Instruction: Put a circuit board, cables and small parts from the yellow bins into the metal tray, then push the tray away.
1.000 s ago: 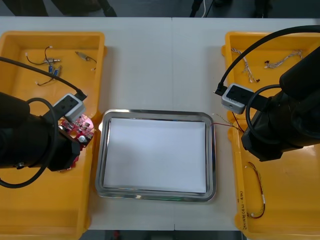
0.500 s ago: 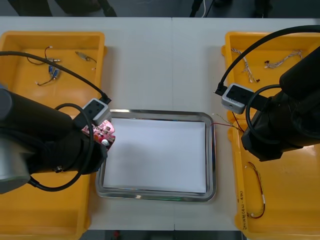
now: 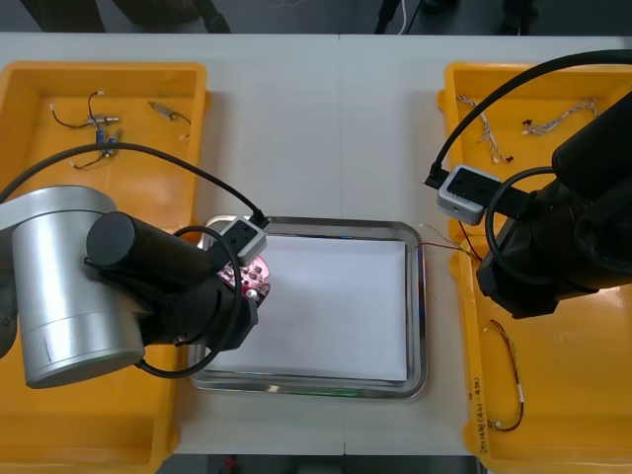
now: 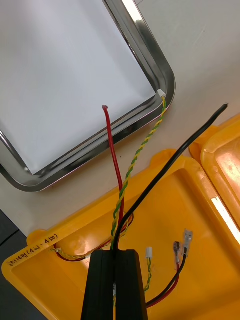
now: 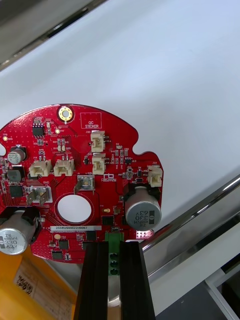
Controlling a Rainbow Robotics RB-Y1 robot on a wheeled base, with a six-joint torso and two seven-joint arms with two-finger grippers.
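**A:** Yellow plastic bins (image 3: 99, 430) flank the white-lined metal tray (image 3: 419, 306) on the light table (image 3: 326, 128). Anything crowding it?

**B:** The left arm overhangs its left rim, and the rest lies open.

**A:** Grippers?

**B:** Left gripper (image 5: 114, 247) clamps the round red circuit board (image 5: 110, 135) over the tray's left side. Right gripper (image 4: 115, 254) pinches red, black and twisted yellow cables (image 4: 114, 155) above a right bin, tips at the tray's rim.
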